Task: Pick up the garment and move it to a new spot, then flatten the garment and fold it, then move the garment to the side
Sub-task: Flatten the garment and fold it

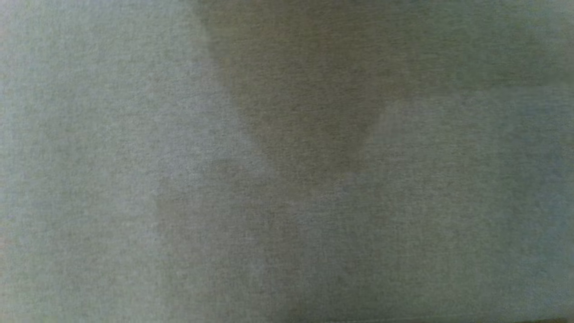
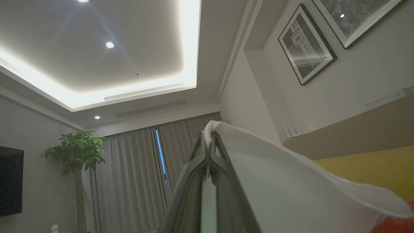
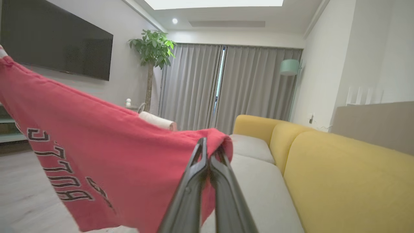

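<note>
The right pincer point(image 3: 210, 147) is pinched tight on a bunched red edge of the garment point(image 3: 97, 155). The left pincer point(image 2: 209, 139) points up toward the ceiling and is clamped just as tight on a white fold of it. The garment hangs in the air between them. From the right pincer it sags away as a broad red sheet with dark-outlined lettering. From the left it spreads as a smooth white panel, with a sliver of red at the lower corner.

It looks soft, light and limp. It has no stiffness, so it should swing, droop and double over on itself when moved. The knit seems grippy rather than slick and is not fragile, though a thin pinch could slip if the cloth is stretched hard. The best holds are probably edges or corners, shoulders or hem, set wide apart so it falls flat.

Below and right of the right pincer is a yellow sofa point(image 3: 339, 168) with grey seat cushions point(image 3: 258, 191). Pale floor point(image 3: 26, 194) lies to the left. A TV point(image 3: 64, 48), a plant point(image 3: 152, 45) and curtains point(image 3: 200, 84) stand well apart, and framed prints point(image 2: 305, 45) hang on the wall. None of them seems to be in the way. The head view gives a close, blurred grey weave point(image 1: 287, 161) that I cannot identify. If it is cloth before the camera, the garment would have to be laid down half blind.
</note>
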Motion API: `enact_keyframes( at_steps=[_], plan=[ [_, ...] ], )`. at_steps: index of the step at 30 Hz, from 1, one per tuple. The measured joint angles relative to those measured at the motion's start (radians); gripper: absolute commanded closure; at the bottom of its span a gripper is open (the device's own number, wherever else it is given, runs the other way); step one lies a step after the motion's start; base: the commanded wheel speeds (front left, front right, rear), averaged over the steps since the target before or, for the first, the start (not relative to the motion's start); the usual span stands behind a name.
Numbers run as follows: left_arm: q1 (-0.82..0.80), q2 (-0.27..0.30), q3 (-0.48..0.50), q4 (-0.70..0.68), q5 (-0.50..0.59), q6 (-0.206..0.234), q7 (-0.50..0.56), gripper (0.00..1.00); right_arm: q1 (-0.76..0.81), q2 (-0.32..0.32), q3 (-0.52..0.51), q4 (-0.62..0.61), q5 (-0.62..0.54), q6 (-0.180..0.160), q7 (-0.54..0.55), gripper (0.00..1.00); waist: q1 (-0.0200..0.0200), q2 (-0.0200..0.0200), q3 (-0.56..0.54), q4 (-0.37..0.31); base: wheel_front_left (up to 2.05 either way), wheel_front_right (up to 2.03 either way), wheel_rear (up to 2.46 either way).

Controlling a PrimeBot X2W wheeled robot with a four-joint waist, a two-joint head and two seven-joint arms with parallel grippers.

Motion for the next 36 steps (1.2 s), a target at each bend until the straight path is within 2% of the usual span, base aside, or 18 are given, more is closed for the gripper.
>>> enact_keyframes(
  at_steps=[5,11,18,22,25,29,36],
  plan=[
    [0.216,0.025,-0.028,-0.092,-0.002,-0.001,0.0,1.0,0.066,-0.024,0.0,0.002,0.045,0.0,0.0,1.0,-0.0001,0.0,0.017,0.031,0.0,0.0,0.0],
    [0.486,0.092,-0.089,-0.23,-0.003,-0.008,0.0,1.0,0.208,-0.041,0.046,-0.002,0.082,0.0,0.0,1.0,-0.0001,0.0,0.008,0.045,0.0,0.0,0.0],
    [0.892,0.131,-0.088,-0.432,-0.036,-0.008,0.0,1.0,0.423,-0.105,0.141,-0.069,0.228,0.0,0.0,1.0,-0.0003,0.0001,-0.062,0.043,0.0,0.0,0.0],
    [1.136,0.172,-0.099,-0.508,-0.024,-0.007,0.0,1.0,0.563,-0.15,0.168,-0.137,0.3,0.0,0.0,1.0,-0.0005,0.0001,-0.12,0.035,0.0,0.0,0.0],
    [1.294,0.199,-0.114,-0.553,-0.015,0.007,0.001,1.0,0.663,-0.183,0.203,-0.183,0.34,0.0,0.0,1.0,-0.0005,0.0001,-0.167,0.027,0.0,0.0,0.0],
    [1.474,0.216,-0.13,-0.616,-0.015,0.047,0.006,1.0,0.774,-0.225,0.223,-0.235,0.382,0.0,0.001,1.0,-0.0006,0.0001,-0.227,0.016,0.0,0.0,0.0],
    [1.686,0.226,-0.153,-0.738,-0.04,0.09,0.051,1.0,0.956,-0.277,0.194,-0.338,0.406,0.0,0.001,1.0,-0.0006,0.0001,-0.32,0.011,0.0,0.0,0.0]
  ],
)
